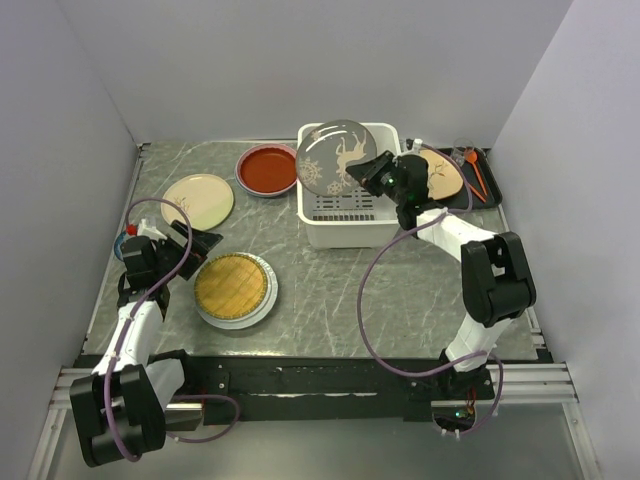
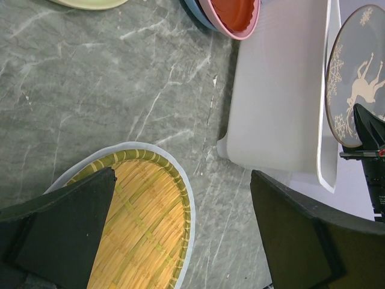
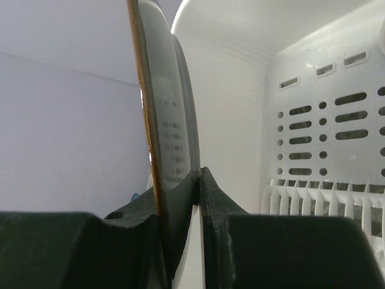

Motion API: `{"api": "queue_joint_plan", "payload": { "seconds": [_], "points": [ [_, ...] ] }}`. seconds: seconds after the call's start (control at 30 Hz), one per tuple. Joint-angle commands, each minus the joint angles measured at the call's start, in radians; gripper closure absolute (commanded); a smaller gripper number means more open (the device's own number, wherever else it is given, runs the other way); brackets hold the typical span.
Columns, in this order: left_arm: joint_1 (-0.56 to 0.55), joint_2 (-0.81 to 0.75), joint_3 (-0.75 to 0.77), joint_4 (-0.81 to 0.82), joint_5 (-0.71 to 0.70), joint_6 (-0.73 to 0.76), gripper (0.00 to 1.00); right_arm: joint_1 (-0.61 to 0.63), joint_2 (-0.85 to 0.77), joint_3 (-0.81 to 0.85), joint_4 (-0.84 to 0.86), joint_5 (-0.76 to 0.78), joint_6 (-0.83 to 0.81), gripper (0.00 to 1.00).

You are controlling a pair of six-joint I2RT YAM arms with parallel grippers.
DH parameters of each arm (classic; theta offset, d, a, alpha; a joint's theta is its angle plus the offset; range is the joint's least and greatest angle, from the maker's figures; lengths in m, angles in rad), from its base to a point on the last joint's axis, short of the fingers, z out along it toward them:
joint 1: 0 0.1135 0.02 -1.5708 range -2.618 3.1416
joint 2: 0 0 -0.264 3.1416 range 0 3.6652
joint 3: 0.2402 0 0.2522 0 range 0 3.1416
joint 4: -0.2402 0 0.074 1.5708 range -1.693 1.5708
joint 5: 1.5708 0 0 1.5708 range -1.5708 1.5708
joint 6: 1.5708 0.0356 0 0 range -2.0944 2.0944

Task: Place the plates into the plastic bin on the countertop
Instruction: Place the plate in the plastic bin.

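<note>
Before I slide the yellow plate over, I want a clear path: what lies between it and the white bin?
Only bare countertop lies between the yellow plate and the bin; the left wrist view shows it plainly, the top view too.

Left gripper low, jaws wide apart; right arm stretched forward; right gripper clamped on plate rim.

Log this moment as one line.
right gripper: shut on dark plate, upright over plastic bin | left gripper: open, near yellow lattice plate | stage: plate not released
</note>
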Motion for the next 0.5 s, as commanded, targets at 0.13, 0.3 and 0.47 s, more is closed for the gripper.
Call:
{"api": "queue_joint_plan", "payload": {
  "seconds": [0.13, 0.3, 0.47],
  "points": [
    [0.001, -0.012, 0.009, 0.025, 0.012, 0.033, 0.01, -0.013, -0.056, 0.071, 0.115, 0.048, -0.031, 1.00],
    [0.001, -0.006, 0.009, 0.026, 0.015, 0.034, 0.01, -0.025, -0.059, 0.068, 0.128, 0.056, -0.026, 1.00],
    [0.001, -0.001, 0.003, 0.034, 0.015, 0.033, 0.01, -0.046, -0.058, 0.039, 0.164, 0.041, 0.001, 1.00]
  ]
}}
